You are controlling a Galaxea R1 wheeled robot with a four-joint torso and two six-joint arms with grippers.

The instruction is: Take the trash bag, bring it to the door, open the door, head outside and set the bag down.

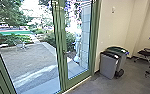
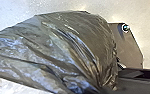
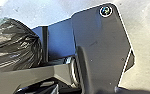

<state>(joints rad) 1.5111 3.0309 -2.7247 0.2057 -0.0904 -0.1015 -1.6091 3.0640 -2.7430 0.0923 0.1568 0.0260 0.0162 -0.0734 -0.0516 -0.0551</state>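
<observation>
While we look ahead from the grippers, we have a paved yard (image 1: 28, 60) beyond the glass, crossed by a bright streak of light and edged by green bushes (image 1: 69, 41). Nearer to the grippers than the yard, we see glass doors (image 1: 61, 53) in green frames, with a door handle (image 1: 64, 52) on the upright between the panes. Off to the right of the grippers, a cream wall (image 1: 109, 27) meets a grey floor (image 1: 132, 71), and against that wall we find two bins: a grey bin with a black lid (image 1: 108, 65), and just beside and partly behind it a bin with a green lid (image 1: 120, 57). We make out a dark wheel (image 1: 119, 73) low down by them. Farther right of the grippers than the bins is a dark chair (image 1: 146, 53). Close in at the left gripper we have the trash bag (image 2: 73, 47), dark and shiny, its long creases drawing together; we also see it near the right gripper. We cannot tell whether either gripper is open or closed, or which of them, if any, grips the bag. Behind the glass ahead of the grippers is a pale shape (image 1: 77, 47), too blurred for us to name.
</observation>
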